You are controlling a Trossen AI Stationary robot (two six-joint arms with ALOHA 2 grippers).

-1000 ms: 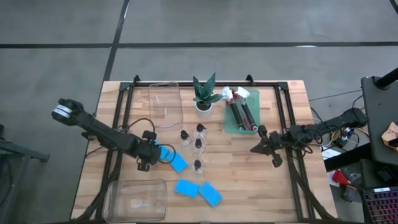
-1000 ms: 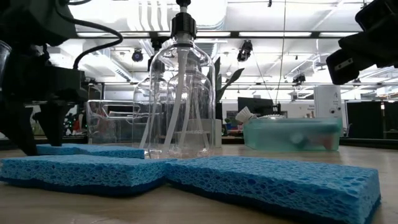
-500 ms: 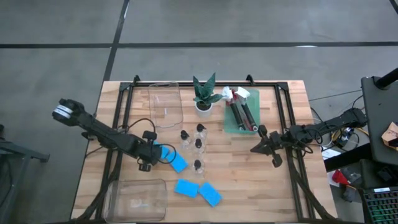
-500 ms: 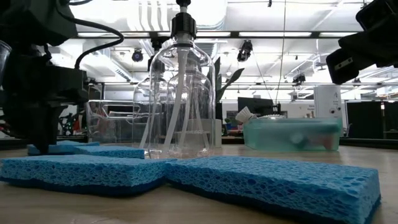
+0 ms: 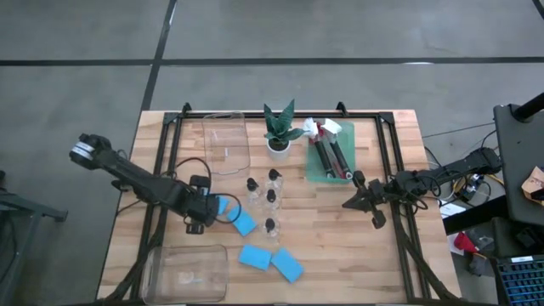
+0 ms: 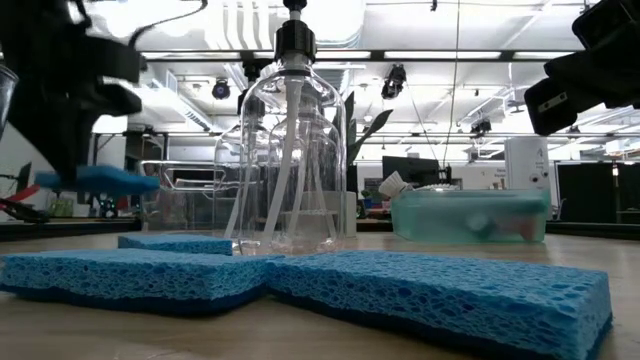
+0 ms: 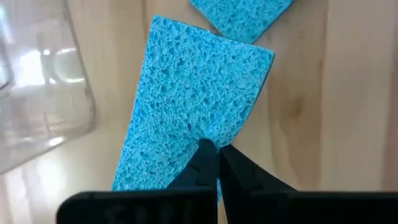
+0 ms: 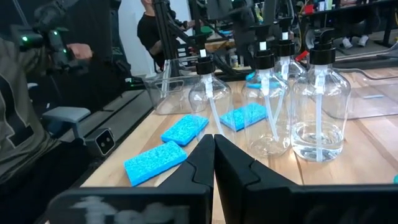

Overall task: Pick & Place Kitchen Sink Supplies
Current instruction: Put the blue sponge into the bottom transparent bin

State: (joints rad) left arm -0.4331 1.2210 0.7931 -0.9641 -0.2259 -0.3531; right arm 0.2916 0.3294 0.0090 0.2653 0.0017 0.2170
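My left gripper is shut on a bright blue sponge and holds it above the table's left middle. A second sponge lies flat just beside it, and two more lie nearer the front edge. Several small clear bottles with black caps stand upright in the middle. Dish brushes lie in a green tray at the back. My right gripper hovers shut at the right, holding nothing. My left gripper pinches the sponge between its two fingers partway along one long edge, on its flat faces. The fingers come from above, slanting down. The sponge sticks out level beyond the fingertips, lifted clear of the table.
A clear tray lies at the back left and another at the front left corner. A potted plant stands at the back centre. People and equipment show beyond the table in the right wrist view.
My left gripper, open around the sponge a second ago, has shut on its long edge and risen. The sponge has gone from lying on the table to hanging level, clear of it. The right arm has kept still.
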